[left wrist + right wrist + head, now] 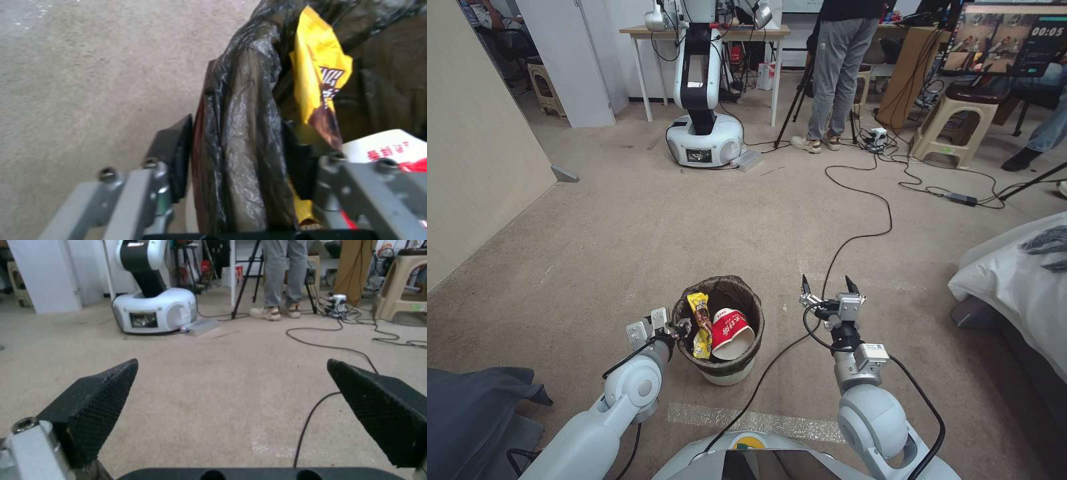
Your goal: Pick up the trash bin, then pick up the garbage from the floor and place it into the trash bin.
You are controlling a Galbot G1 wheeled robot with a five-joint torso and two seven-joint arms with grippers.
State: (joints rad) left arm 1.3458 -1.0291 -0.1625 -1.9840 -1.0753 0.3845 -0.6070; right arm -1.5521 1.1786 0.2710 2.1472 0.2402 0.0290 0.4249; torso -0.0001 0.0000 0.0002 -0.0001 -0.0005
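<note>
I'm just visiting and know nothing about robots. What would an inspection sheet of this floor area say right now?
Surface: beige carpet, a strip of tape near the robot's base.
Job's things: trash bin with dark liner, holding a yellow wrapper and a red-and-white cup.
Clutter: nothing seen loose on the carpet nearby.
End effectors: left end effector opening at the bin's rim; right end effector open, empty, beside the bin.
Cables: black cable snaking across the floor; power strip behind.
Surroundings: another robot, stool, bed edge, a standing person.
</note>
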